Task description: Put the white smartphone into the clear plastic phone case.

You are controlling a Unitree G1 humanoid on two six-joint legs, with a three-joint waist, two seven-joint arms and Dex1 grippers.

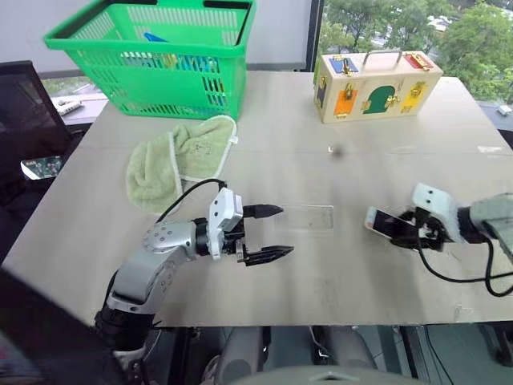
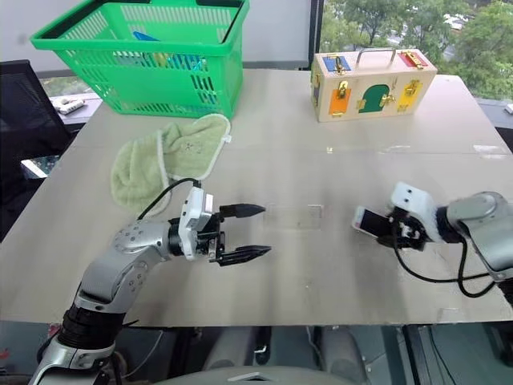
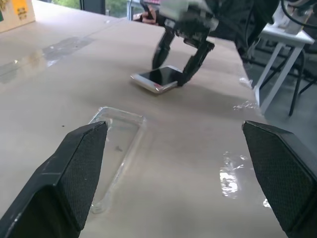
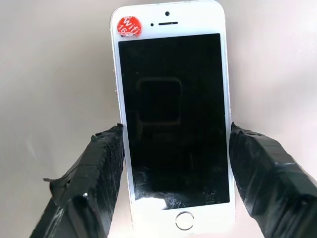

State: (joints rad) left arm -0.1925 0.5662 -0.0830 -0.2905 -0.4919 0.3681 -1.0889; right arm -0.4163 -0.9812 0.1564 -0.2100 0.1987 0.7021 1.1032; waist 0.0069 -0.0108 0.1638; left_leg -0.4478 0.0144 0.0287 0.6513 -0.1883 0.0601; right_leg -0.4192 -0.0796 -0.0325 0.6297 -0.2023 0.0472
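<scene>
Overhead and wrist views of a beige desk (image 1: 337, 265) with both arms extended over it. The right hand (image 1: 405, 231), at the right side of the desk, is clenched on the white smartphone (image 1: 383, 224): in the right wrist view its two black fingers (image 4: 89, 183) press against the long edges of the phone, whose black screen faces the camera, with a round red sticker (image 4: 127, 26) at one upper corner of the white bezel and the home button between the fingers. In the left wrist view the phone is tilted, its far end raised in the grip and its near end low, at or just above the desktop. The clear plastic phone case (image 1: 306, 217) lies flat on the desk between the two hands, its open side up, well apart from the phone and just beyond the fingertips of the left hand (image 1: 268, 233). The left hand is released, its fingers spread wide and pointing toward the case, holding nothing. Behind the left arm a pale green cloth (image 1: 178, 159) lies crumpled on the desk; farther back stands a green plastic basket (image 1: 152, 56) containing several items, and at the far right a wooden latch box (image 1: 375, 84) with coloured doors and a metal handle
</scene>
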